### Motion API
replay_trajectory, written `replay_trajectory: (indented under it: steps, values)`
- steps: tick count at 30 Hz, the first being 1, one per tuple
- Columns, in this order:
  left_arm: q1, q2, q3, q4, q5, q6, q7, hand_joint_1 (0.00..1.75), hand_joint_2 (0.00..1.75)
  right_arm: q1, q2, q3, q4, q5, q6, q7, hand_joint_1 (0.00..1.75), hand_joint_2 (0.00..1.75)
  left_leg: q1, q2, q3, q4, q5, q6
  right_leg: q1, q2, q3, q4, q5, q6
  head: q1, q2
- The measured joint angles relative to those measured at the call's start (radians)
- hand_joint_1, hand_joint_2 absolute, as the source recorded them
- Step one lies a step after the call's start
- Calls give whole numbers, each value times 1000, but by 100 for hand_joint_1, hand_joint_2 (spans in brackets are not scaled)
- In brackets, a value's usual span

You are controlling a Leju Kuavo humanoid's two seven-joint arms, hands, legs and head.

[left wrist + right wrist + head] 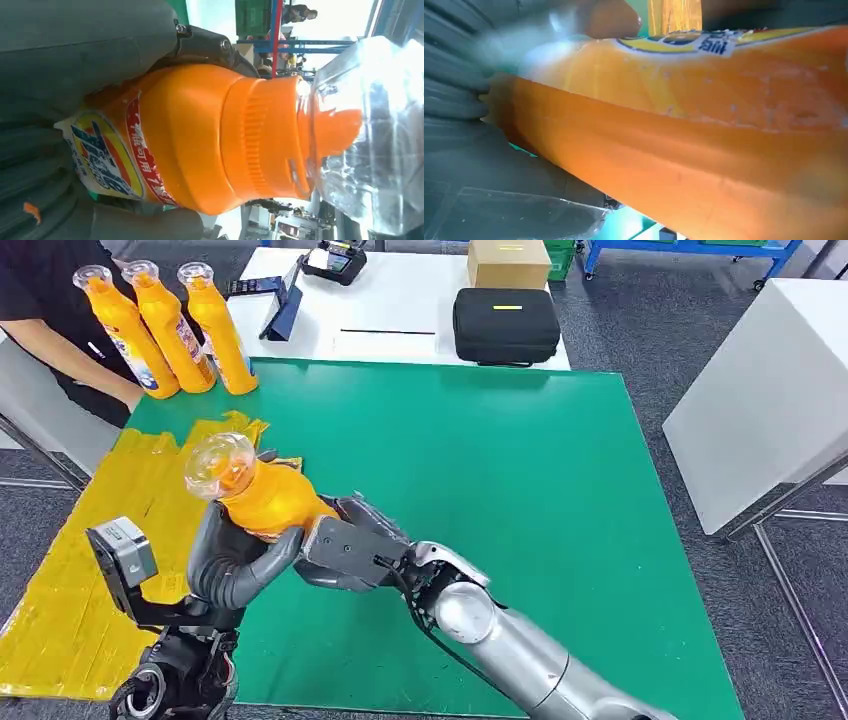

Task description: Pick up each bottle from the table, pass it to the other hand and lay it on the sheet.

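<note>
Workshop floor, grey carpet; green mat-covered table in front of robot, w/ crinkled yellow plastic sheet laid along its left edge. White table behind carries a black zip case, a brown cardboard box and a dark tablet on stand.

Held item: orange plastic bottle w/ clear domed cap, raised above the mat's near-left area, just beside the sheet's edge, tilted w/ cap pointing up and to the left. Both hands on it at once. Left hand wraps the upper body from below, grey thumb across the front. Right hand grips the body from the right side, fingers closed round it. Left wrist view: orange shoulder, ribbed collar and clear cap close up, label partly showing, dark fingers pressed on the body. Right wrist view: bottle's side blurred, v. close.

Three more orange bottles w/ clear caps stand upright in a row at the mat's far-left corner, touching each other. Person in black top stands beside them, forearm near the leftmost one.
</note>
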Motion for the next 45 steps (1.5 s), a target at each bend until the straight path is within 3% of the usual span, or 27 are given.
replay_trajectory:
  steps: [16,17,18,31,37,45]
  values:
    - [-1,0,6,3,0,0,0,175,175,-20,0,14,15,-2,2,0,175,175,0,0,0,0,0,0,0,0,0,0,0,0,0,0]
    - [-1,0,7,3,0,0,-1,175,175,-23,0,16,18,-2,2,0,0,175,0,0,0,0,0,0,0,0,0,0,0,0,0,0]
    - [0,0,8,3,0,1,-2,175,175,-25,0,17,21,-1,0,0,0,0,0,0,0,0,0,0,0,0,0,0,0,0,0,0]
    - [73,-22,79,-23,-138,59,-37,175,175,-38,-6,-29,36,28,-71,10,0,0,0,0,0,0,0,0,0,0,-1,0,0,0,0,0]
    - [141,-26,138,11,-220,102,-37,175,175,12,-41,-81,41,56,-84,-9,0,0,0,0,0,0,0,0,0,0,-1,0,0,0,0,0]
    - [118,-26,256,173,-939,439,24,175,175,146,-112,-150,-70,101,-71,-9,0,0,0,0,-1,0,0,0,0,0,-2,0,0,0,0,0]
